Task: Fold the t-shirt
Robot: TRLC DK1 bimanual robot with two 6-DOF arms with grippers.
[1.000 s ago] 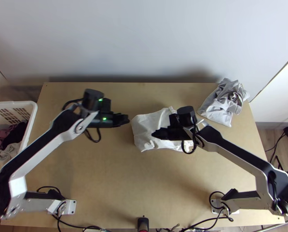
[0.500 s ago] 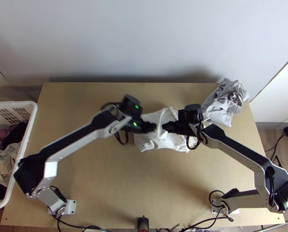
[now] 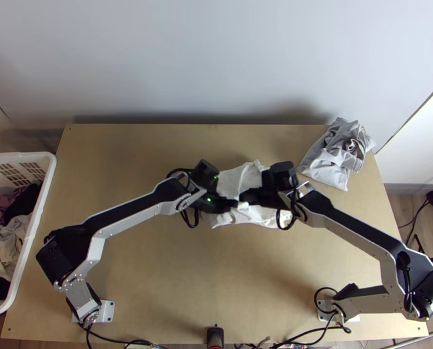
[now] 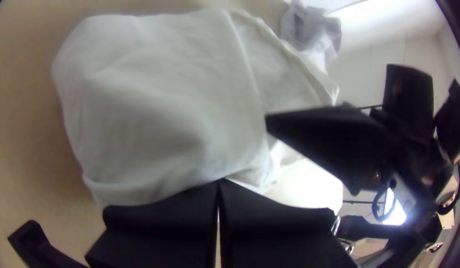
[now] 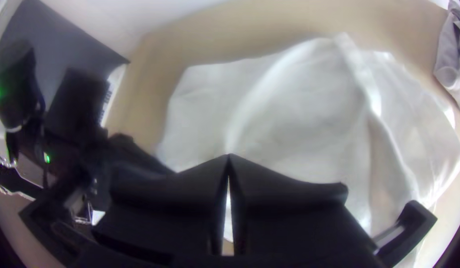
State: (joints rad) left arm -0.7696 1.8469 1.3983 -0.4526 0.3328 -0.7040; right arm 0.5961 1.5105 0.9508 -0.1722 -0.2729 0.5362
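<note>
Beneath the right gripper (image 3: 241,197) lies the t-shirt (image 3: 233,178).

The right tool (image 3: 243,198) hides part of the t-shirt (image 3: 248,215).

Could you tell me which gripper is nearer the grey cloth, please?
Right: the right gripper is left of the grey cloth, over the white cloth; the left gripper, farther left.

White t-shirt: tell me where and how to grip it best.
Probably best pinch the white t-shirt by its near edge, coming in low from the near side of the table: it lies as a flattish, folded bundle with that edge exposed.
</note>
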